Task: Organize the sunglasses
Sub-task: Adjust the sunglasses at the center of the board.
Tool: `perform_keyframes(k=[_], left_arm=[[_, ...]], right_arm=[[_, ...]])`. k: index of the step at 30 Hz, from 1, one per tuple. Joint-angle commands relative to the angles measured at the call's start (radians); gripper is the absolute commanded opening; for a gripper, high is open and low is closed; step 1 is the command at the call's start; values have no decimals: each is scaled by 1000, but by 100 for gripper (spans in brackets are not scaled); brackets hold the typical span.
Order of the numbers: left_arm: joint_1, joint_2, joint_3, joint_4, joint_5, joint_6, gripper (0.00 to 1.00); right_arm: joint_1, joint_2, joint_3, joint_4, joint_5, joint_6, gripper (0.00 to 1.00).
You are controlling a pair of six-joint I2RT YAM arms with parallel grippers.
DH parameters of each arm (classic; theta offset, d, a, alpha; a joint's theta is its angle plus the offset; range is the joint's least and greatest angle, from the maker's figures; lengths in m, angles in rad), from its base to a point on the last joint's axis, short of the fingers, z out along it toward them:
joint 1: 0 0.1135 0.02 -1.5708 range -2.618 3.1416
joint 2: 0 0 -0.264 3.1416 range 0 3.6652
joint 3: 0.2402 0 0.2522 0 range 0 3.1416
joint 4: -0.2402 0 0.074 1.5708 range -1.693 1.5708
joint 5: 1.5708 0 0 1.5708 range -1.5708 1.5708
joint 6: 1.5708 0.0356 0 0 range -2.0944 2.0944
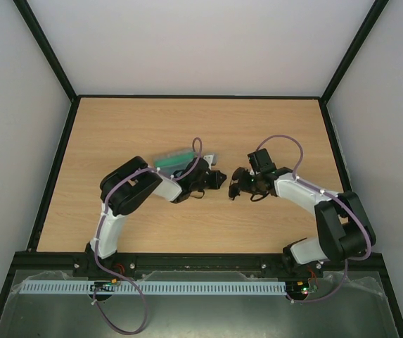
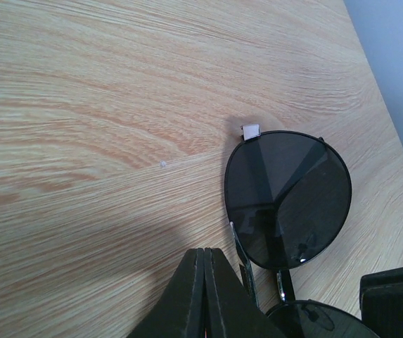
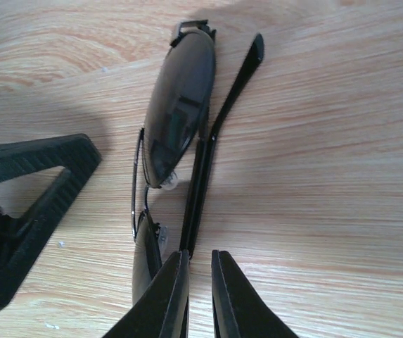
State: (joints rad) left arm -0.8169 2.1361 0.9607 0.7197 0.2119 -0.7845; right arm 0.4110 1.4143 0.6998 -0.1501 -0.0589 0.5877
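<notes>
The sunglasses (image 2: 287,197) lie on the wooden table, round dark lenses in a thin dark wire frame. In the right wrist view they (image 3: 180,105) stand on edge with the temple arms folded along the lenses. My left gripper (image 2: 205,252) is shut and empty, its tips just left of the frame's bridge. My right gripper (image 3: 200,255) is open by a narrow gap with nothing between the fingers; the temple tip ends right at its left finger. In the top view both grippers, left (image 1: 220,179) and right (image 1: 234,190), meet at mid-table and hide most of the sunglasses.
A grey case with green lining (image 1: 176,159) lies open just behind the left forearm. The left gripper's black body (image 3: 25,204) shows close to the left of the sunglasses. Black rails and white walls bound the table (image 1: 117,134).
</notes>
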Motion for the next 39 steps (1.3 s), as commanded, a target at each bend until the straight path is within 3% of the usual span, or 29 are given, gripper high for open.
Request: perform_keyframes(k=[1, 17, 29, 39], left_arm=[[-65, 158, -23, -235, 49, -12, 2], [-73, 195, -4, -226, 77, -16, 2], [-61, 187, -23, -212, 94, -12, 2], [-84, 210, 27, -240, 93, -9, 2]], right_arm=[[2, 33, 39, 6, -40, 10, 11], [9, 103, 114, 28, -62, 25, 11], [9, 31, 35, -20, 66, 26, 13], [10, 152, 23, 64, 38, 43, 17]])
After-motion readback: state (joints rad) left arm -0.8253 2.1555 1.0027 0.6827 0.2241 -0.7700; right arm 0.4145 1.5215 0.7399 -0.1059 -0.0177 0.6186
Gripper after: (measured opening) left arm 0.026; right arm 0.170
